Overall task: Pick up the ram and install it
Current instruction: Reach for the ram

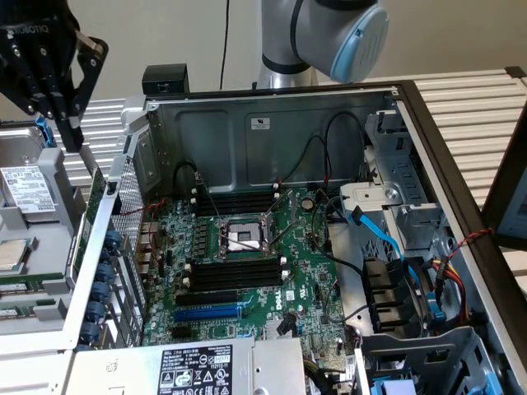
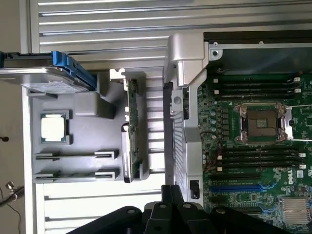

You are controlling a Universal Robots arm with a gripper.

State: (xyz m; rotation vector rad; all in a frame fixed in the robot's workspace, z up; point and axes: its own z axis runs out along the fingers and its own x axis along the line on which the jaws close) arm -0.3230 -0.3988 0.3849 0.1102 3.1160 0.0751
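The ram [image 2: 132, 127] stands on its long edge in holders at the front of a grey tray [image 2: 92, 139], beside the open computer case [image 2: 183, 73]. In the exterior view it is two thin green strips [image 1: 92, 216] at the exterior view's left edge, on the tray [image 1: 41, 224] in front of the processor.

The gripper [image 1: 71, 136] hangs above the tray, higher than the ram and apart from it, a little further to the exterior view's right. In the wrist view its black fingers [image 2: 168, 192] are drawn together with nothing between them.

The ram is seen almost edge-on, so its label and chips are hard to make out, and in the exterior view the picture's left edge cuts off part of it. The gripper's upper body runs out of that picture at the top.

On the tray lie a processor [image 2: 53, 128] and a hard drive [image 2: 57, 80] with blue rails. Inside the case, the motherboard [image 1: 306, 276] shows long black memory slots [image 1: 235, 276].
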